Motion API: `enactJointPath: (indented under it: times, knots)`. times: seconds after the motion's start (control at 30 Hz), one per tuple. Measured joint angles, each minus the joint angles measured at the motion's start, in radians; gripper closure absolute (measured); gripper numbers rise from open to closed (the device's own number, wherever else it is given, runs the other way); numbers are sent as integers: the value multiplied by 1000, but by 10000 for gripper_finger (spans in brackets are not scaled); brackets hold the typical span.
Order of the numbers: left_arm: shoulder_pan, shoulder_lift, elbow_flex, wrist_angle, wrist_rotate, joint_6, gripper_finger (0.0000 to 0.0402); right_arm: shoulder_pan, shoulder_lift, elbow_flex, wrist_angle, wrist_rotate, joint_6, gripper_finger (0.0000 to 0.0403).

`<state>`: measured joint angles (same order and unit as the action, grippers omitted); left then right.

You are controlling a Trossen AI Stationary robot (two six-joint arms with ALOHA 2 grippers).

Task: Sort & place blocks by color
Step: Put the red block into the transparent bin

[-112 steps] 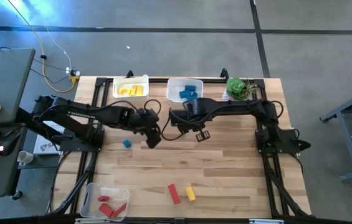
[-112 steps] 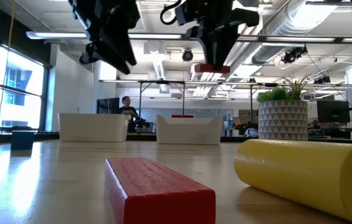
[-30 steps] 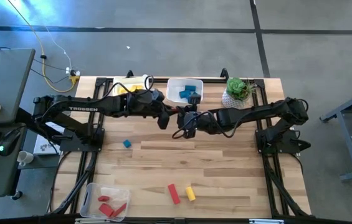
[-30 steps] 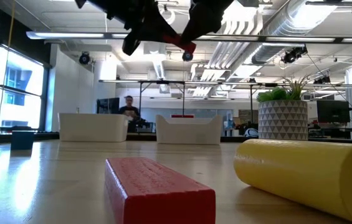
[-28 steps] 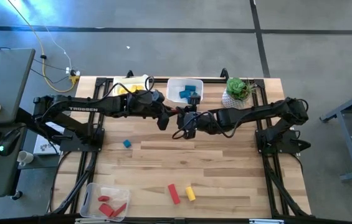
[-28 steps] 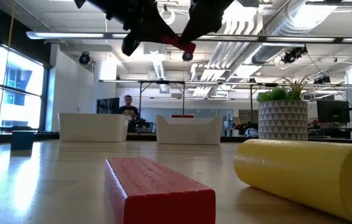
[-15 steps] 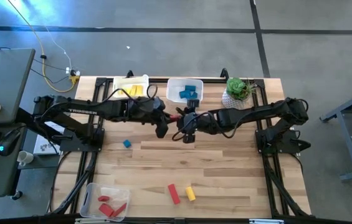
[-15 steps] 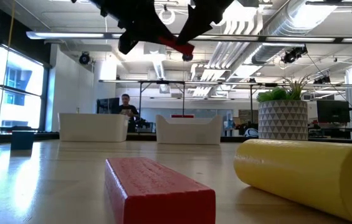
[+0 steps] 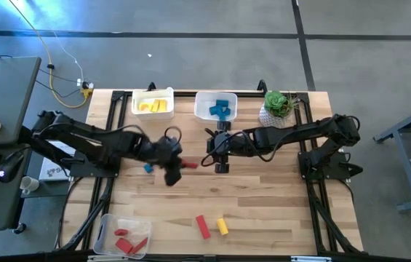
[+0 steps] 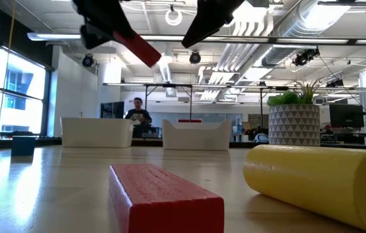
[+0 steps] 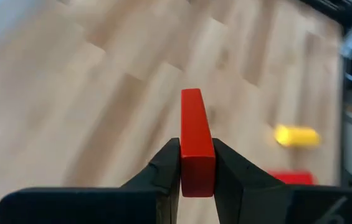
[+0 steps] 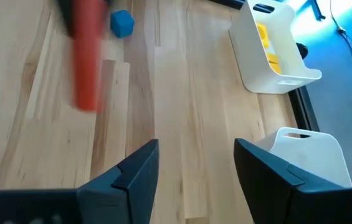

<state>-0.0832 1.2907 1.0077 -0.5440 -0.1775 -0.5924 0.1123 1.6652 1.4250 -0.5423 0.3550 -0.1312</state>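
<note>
Wood-plank tabletop (image 9: 263,211), open office floor behind it with a seated person far back in the low view.

Left to right, from above:
- red bin (image 9: 107,227) at the near-left corner, a few red pieces already in it.
- loose blue cube (image 9: 148,168), just beside the left arm's forearm, not yet sorted.
- yellow bin (image 9: 137,100) at the far edge, yellow pieces inside.
- left gripper (image 9: 178,168) mid-table, jaws clamped on a red bar (image 9: 189,165); the left wrist view shows the bar pinched at one end and sticking out forward, off the wood.
- red block (image 9: 202,226) and yellow cylinder (image 9: 222,226) lying near each other at the near edge, both unsorted.
- blue bin (image 9: 204,107) next to the yellow one, blue pieces inside.
- right gripper (image 9: 218,161) near the left one, apart from the bar, jaws part open with nothing between them (right wrist view).
- potted plant (image 9: 278,103) at the far right, not part of the job.

Progress, my read: well past half. Each bin has matching pieces. Left: the held bar to the red bin, plus three loose pieces (blue, red, yellow).

Hard to see: exact piece counts in the bins; the red bin is partly cut by the arm frame. Low view cuts off both arms at the top. Held bar is motion-blurred in the right wrist view.
</note>
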Motion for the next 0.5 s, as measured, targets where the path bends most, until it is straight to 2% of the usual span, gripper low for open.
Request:
enactJointPath:
  times: [0.07, 0.27, 0.5]
  knots:
    - [-51, -12, 0, -25, 20, -45, 353, 0, 0, 0, 0, -6, 1, 210]
    - [-214, -33, 0, -92, 80, -192, 353, 0, 0, 0, -8, -119, 2, 210]
    - [-409, -29, 0, -230, 114, -342, 353, 0, 0, 0, -55, -236, 80, 210]
